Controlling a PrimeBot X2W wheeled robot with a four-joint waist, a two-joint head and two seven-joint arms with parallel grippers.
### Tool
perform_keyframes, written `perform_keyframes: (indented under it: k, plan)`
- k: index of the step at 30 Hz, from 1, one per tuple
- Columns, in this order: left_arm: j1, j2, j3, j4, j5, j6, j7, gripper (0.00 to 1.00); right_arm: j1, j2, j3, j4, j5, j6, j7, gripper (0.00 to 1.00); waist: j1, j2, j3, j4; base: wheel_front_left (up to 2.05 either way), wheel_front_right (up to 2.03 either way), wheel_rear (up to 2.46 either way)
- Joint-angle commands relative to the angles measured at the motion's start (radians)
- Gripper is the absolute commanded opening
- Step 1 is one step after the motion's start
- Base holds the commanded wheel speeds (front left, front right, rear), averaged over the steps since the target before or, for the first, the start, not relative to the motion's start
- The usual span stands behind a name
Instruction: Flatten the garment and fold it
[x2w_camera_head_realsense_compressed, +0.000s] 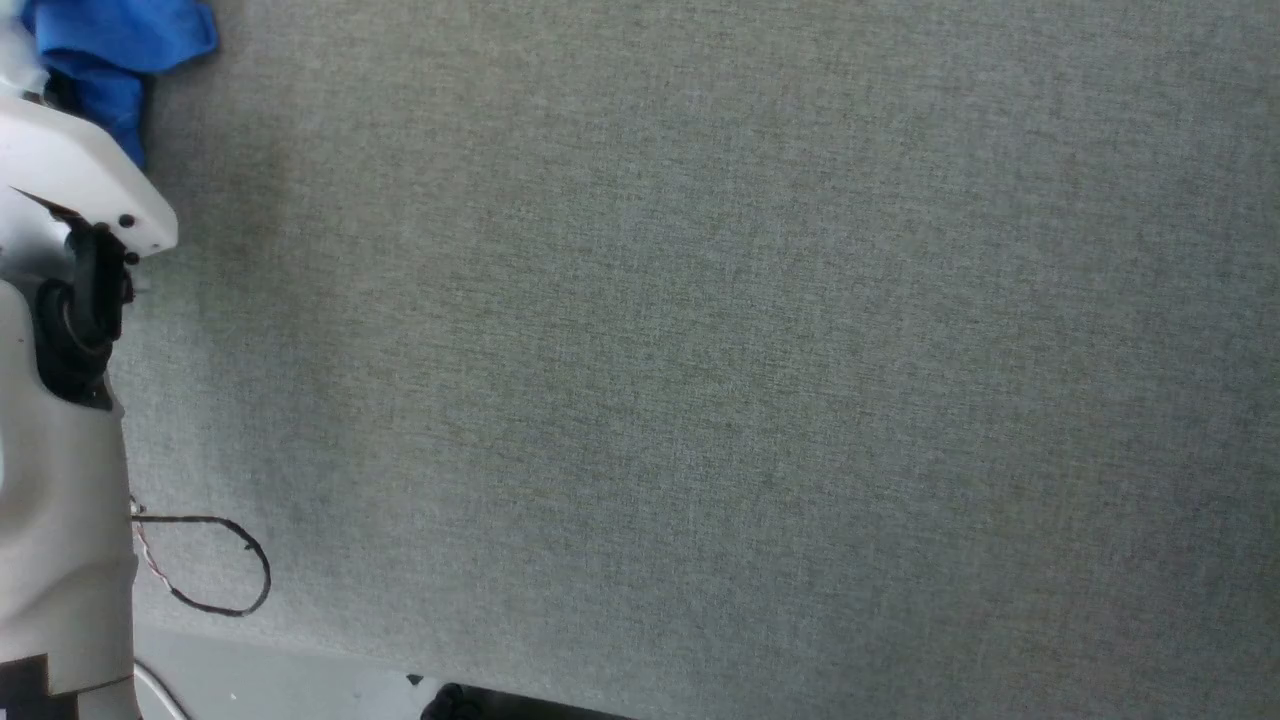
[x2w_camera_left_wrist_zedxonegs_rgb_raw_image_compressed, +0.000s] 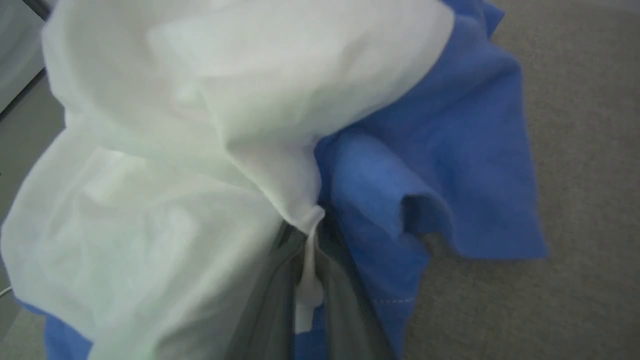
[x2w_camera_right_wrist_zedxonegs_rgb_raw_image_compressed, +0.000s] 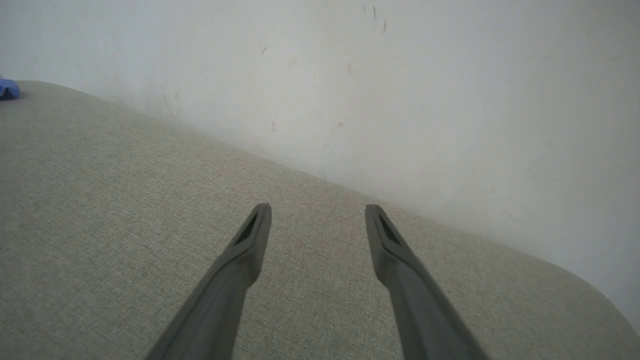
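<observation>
Currently I log left jaws pinched shut on a white fold of the garment, ten o'clock in head view; right jaws spread wide, empty, above the table.

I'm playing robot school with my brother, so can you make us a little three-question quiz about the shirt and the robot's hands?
1. True or false: the right hand is open, holding nothing.
2. The garment is: A red and black, B white and blue, C all green?
3. Fill in: the left hand is pinching the ____.
Key: 1 true; 2 B; 3 garment.
</observation>
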Motion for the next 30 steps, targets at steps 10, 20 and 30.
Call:
perform_keyframes:
  k: [10,20,30]
  plan:
    - [-0.039,0.093,0.03,-0.064,0.026,-0.004,-0.016,0.0,-0.039,0.052,0.053,0.059,0.005,-0.002,-0.043,1.0,0.0,-0.0001,-0.097,-0.018,0.0,0.0,0.0]
    - [-0.144,0.192,0.019,-0.188,0.027,-0.056,0.046,0.0,-0.059,0.155,0.13,0.162,-0.027,-0.002,-0.092,1.0,0.0,-0.0001,-0.259,-0.04,0.0,0.0,0.0]
    - [-0.378,0.207,-0.05,-0.189,0.011,-0.108,0.109,0.0,-0.029,0.285,0.172,0.253,-0.077,-0.002,-0.129,1.0,0.0,-0.0001,-0.442,-0.065,0.0,0.0,0.0]
